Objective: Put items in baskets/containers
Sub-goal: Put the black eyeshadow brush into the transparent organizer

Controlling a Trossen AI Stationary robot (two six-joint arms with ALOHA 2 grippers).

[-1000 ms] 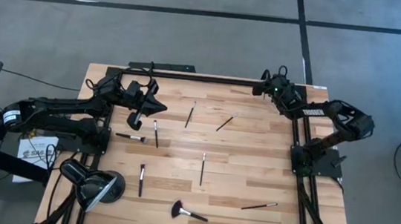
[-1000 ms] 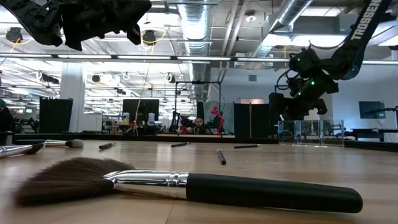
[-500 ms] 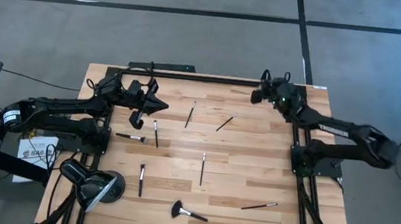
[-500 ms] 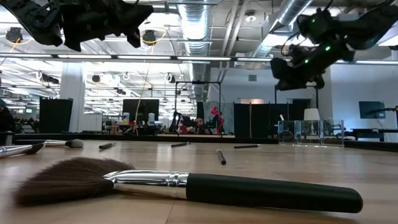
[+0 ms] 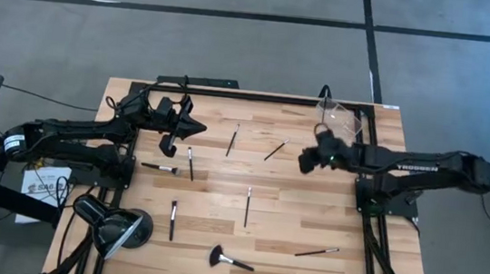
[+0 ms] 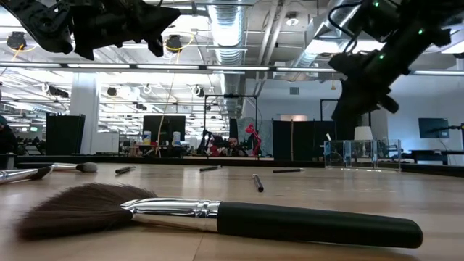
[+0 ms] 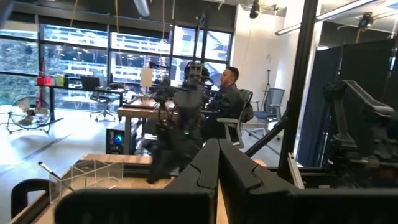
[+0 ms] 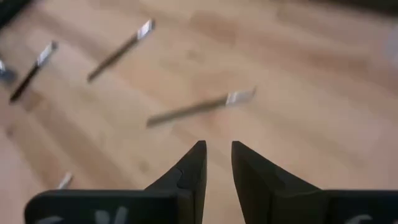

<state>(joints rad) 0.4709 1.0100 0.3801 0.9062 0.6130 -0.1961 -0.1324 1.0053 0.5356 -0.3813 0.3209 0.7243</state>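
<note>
**Right pincer over the desk, brushes yet to be gathered**

The right pincer (image 5: 305,160) hangs above the desk (image 5: 310,217), its fingers a narrow gap apart and holding nothing; its wrist view looks down on a slim brush (image 8: 200,107) lying flat on the wood. That is probably the brush (image 5: 276,149) at about 10 o'clock from the pincer in the high view. The clear holder (image 5: 342,120) stands at the desk's 1 o'clock corner. Other brushes lie scattered, among them the fluffy brush (image 5: 230,260) near 6 o'clock.

The left pincer (image 5: 193,129) waits near 10 o'clock, fingers closed together, empty.

These sticks look light, stiff and thin, lying flush with the desk, so they may roll or slip from the tips. I would grip mid-handle, across the shaft, clear of the soft bristles and the smooth metal ferrule.
</note>
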